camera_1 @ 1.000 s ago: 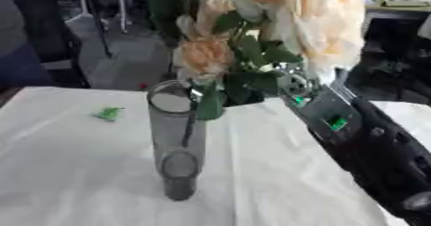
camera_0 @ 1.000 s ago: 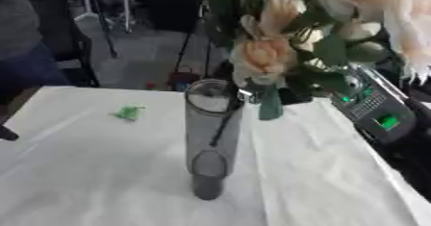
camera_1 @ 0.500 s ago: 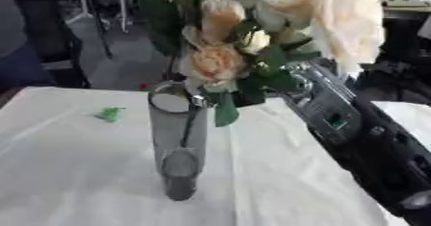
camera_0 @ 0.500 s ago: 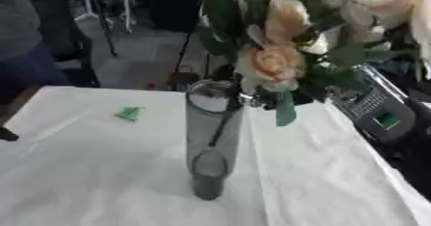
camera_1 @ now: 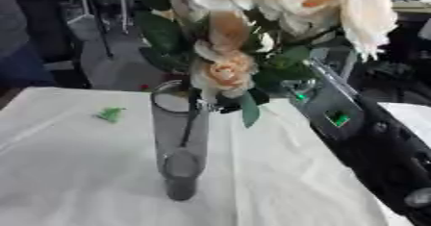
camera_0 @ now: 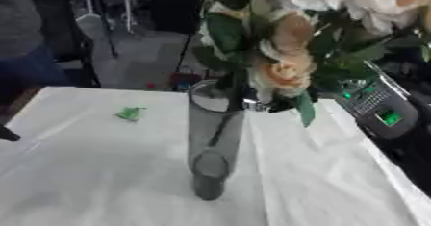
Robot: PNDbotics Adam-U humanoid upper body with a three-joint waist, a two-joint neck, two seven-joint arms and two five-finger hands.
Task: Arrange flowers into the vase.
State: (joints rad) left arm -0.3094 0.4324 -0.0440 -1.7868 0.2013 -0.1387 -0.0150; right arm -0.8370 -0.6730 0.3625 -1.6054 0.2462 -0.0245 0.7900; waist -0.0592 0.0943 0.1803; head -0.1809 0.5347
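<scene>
A tall grey glass vase (camera_0: 212, 148) stands upright in the middle of the white-clothed table (camera_0: 93, 172). A bunch of cream and peach roses (camera_1: 252, 32) with green leaves hangs right over its mouth. A dark stem (camera_0: 221, 129) slants down inside the glass. My right arm (camera_1: 336, 117) reaches in from the right, and my right hand (camera_1: 225, 106), mostly hidden behind the blooms, is shut on the bunch just beside the vase rim. A small dark tip (camera_0: 6, 134) at the table's left edge is all that shows of my left hand.
A small green leaf scrap (camera_0: 130, 113) lies on the cloth to the left of the vase. Beyond the table's far edge are dark stands, a floor and a person's legs at the upper left.
The flower bunch has moved down slightly with my right arm, and a stem still shows inside the glass. The vase has not moved.
</scene>
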